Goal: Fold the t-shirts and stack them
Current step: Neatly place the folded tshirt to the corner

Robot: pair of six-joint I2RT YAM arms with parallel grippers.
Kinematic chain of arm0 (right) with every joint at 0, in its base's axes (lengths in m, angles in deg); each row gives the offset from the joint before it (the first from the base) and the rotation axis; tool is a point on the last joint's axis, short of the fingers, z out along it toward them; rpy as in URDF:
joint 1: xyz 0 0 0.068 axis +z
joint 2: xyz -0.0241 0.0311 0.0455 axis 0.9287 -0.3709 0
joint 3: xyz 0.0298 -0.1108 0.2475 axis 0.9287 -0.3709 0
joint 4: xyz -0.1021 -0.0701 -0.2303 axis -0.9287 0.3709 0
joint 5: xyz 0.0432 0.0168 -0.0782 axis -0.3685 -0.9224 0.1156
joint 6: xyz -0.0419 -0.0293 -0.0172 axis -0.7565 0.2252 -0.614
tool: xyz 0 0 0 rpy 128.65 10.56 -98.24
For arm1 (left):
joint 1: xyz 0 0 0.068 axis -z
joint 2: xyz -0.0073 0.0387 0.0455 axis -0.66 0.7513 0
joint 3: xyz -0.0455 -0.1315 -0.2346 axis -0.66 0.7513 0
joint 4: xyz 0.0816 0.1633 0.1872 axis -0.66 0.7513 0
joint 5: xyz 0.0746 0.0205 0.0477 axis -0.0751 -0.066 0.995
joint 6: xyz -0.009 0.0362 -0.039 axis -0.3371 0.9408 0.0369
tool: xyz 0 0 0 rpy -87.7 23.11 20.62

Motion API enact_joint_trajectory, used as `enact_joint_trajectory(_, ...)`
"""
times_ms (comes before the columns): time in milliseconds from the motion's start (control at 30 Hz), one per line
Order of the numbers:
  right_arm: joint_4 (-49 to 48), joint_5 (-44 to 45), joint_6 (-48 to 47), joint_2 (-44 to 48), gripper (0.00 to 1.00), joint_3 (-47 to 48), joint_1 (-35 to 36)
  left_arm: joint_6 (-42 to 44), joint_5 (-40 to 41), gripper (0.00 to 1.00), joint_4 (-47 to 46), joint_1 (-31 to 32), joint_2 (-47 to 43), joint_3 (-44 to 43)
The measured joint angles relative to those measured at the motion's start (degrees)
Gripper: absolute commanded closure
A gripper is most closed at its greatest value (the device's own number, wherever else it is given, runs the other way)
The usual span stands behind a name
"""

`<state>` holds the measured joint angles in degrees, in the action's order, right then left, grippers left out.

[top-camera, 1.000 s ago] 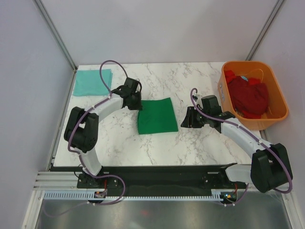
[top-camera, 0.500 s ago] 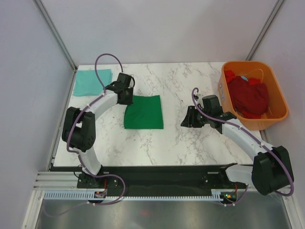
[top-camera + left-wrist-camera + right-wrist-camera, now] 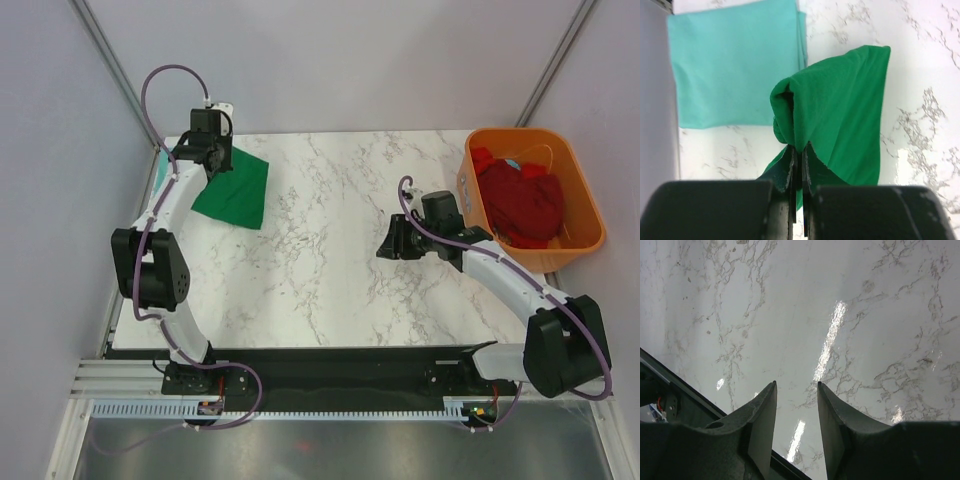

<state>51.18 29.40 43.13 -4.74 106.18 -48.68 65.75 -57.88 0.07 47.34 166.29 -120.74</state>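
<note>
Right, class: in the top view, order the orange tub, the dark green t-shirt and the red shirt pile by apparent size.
1. orange tub.
2-3. red shirt pile and dark green t-shirt: too alike to rank; the green one is bunched, pinched in the left hand.

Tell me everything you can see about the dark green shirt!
The dark green shirt is plain, soft cloth, folded in layers. The left gripper is shut on one bunched edge, so the rest hangs and drapes away from it. It is at the far left corner of the table, right beside the flat pale teal shirt.
</note>
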Motion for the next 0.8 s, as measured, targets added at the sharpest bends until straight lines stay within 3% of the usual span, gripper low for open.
enact_joint_trajectory(467, -1.68, 0.04, -1.6, -4.33, 0.54, 2.1, -0.02, 4.74, 2.6, 0.98, 0.48, -4.7, 7.23, -11.15)
enact_joint_trajectory(800, -2.29, 0.07, -1.62, -4.33, 0.54, 2.36, -0.31, 6.1, 2.62, 0.98, 0.57, -5.4, 7.67, -15.96)
